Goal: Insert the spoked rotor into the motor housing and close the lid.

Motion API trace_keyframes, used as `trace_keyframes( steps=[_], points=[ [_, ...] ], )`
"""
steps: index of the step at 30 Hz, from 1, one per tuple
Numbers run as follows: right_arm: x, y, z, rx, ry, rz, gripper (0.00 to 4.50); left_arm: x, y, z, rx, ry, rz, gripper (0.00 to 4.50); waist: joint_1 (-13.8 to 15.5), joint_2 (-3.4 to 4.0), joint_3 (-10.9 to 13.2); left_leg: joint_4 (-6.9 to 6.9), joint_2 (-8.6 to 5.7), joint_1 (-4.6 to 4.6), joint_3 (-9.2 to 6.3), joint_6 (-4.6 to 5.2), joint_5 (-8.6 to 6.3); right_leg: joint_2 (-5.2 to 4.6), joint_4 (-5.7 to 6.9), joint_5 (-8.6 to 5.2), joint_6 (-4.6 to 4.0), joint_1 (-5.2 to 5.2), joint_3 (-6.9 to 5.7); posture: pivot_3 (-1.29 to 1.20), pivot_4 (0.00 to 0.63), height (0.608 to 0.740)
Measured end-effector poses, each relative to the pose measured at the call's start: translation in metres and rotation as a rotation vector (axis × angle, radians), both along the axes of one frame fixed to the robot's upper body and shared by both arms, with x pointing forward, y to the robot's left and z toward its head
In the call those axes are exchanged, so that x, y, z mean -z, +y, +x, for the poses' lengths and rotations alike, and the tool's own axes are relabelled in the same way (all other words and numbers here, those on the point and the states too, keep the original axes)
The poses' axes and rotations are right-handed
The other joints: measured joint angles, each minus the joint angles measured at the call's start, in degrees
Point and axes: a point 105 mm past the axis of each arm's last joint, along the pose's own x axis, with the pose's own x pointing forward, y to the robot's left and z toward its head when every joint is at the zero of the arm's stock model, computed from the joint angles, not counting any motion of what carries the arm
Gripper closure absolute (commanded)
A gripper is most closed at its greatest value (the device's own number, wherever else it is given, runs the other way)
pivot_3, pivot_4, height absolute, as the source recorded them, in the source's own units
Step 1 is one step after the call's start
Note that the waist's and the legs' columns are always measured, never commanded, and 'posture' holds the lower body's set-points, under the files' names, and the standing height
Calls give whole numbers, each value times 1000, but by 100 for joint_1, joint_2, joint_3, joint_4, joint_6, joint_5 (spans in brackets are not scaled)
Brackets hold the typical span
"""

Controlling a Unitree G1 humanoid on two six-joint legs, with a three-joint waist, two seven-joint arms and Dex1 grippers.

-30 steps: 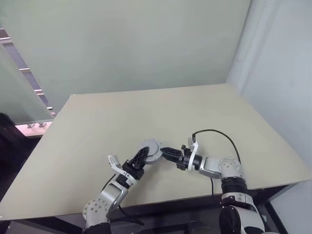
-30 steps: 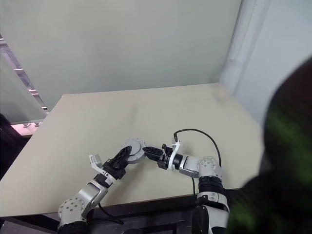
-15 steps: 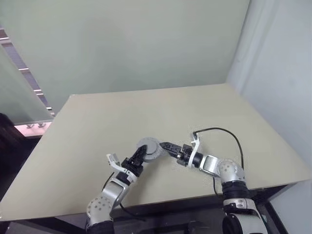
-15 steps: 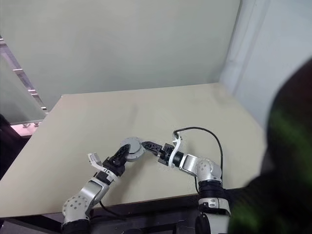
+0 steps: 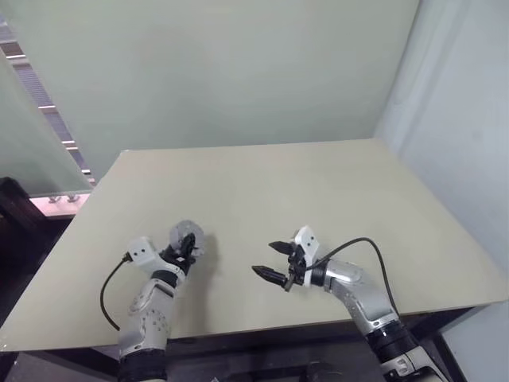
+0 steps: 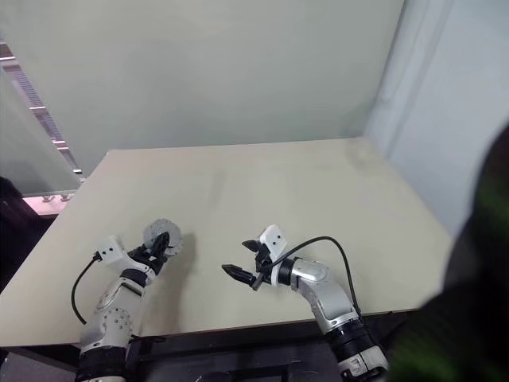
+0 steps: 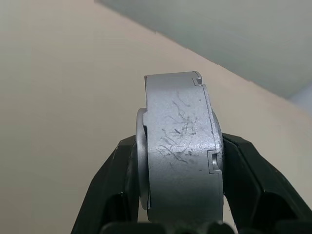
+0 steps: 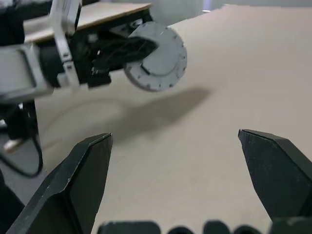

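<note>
Gripping the motor housing (image 7: 179, 151) edgewise (lidded), left gripper (image 5: 184, 250) holds it.

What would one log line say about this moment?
left end effector: shut on grey motor assembly, above table | right end effector: open, empty, apart

Looks like a bare test room or lab rather than a home. Just one plain beige table (image 5: 318, 191) set into a corner, backed by a pale green wall (image 5: 223, 72) and a light grey wall (image 5: 461, 119) to the right, with frosted glass panels (image 5: 32, 135) and strips of ceiling light (image 5: 24, 76) off to the left. No furnishings or decoration, only smooth, blank surfaces.
</note>
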Motion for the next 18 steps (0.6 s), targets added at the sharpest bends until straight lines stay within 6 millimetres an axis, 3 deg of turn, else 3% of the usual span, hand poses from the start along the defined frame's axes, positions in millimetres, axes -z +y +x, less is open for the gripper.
trace_keyframes(
  steps=[8,15,18],
  points=[
    [1,0,0,-2,-53,-26,0,7,-8,4,51,21,50,2499,109,-21,-1,3,5,6,-1,0,0,2,6,1,-1,2,-4,0,0,740],
    [4,-1,1,9,-56,-43,0,7,2,11,9,43,148,202,110,-23,-2,5,4,17,-1,0,0,2,15,2,-2,9,-5,0,0,740],
    [5,-2,2,14,-57,-46,0,7,14,11,-27,64,229,34,105,-23,-3,5,7,30,4,1,0,2,16,2,-2,17,-4,0,0,740]
  ],
)
